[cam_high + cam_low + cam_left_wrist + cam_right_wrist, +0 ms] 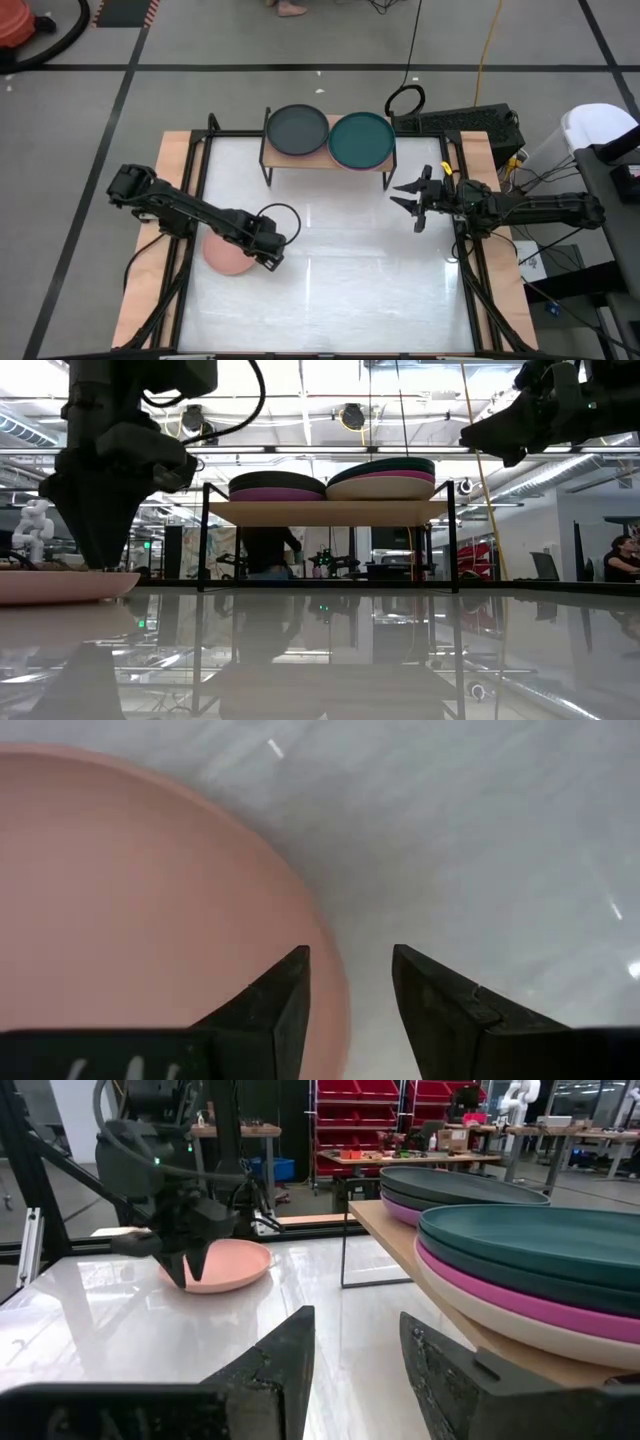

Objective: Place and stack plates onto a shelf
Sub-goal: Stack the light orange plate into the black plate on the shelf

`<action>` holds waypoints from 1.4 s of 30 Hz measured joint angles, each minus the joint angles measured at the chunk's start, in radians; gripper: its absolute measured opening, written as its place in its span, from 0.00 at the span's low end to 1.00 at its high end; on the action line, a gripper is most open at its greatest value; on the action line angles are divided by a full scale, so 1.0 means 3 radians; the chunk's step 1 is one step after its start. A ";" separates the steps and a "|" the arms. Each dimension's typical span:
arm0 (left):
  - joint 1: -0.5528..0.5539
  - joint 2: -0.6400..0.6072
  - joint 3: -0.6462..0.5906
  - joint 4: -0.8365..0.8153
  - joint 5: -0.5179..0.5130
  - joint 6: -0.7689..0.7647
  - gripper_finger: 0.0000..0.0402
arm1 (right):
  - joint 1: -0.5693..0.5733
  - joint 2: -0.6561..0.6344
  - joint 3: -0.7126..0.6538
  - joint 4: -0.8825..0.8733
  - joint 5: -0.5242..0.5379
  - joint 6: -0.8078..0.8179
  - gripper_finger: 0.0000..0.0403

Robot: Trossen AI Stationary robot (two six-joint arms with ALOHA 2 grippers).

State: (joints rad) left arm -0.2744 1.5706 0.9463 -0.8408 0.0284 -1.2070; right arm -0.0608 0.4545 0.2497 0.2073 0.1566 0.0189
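Observation:
A salmon pink plate (222, 258) lies flat on the white table, near its left side; it also shows in the low view (50, 586). My left gripper (350, 955) points down at the plate's right rim, open, with one finger over the plate and one over the table. On the shelf (330, 512) at the far side stand two stacks of plates. One has a charcoal plate (296, 130) on top, the other a dark teal plate (361, 140) over magenta and beige ones (520, 1295). My right gripper (405, 195) is open and empty, in the air right of the shelf's front. My left gripper stands astride the salmon plate's right rim (335, 990), coming from above with its fingers pointing down. One finger (285, 1005) is inside the rim and the other (440, 1010) outside. I cannot tell whether either touches the plate. The plate lies flat on the table.
The shelf's thin black legs (267, 172) stand on the table's far part. Black frame bars (190, 200) run along the table's left and right sides. The middle and near part of the white tabletop (340, 280) bears nothing.

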 joint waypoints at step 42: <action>-0.0037 0.0468 0.2720 -0.1394 -0.1920 0.2487 0.02 | -0.0001 0.0031 -0.0001 0.0004 0.0000 0.0022 0.32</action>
State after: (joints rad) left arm -0.2854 1.7111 1.7623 -1.2590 -0.5477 -0.4608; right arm -0.0612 0.4637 0.2493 0.2085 0.1566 0.0254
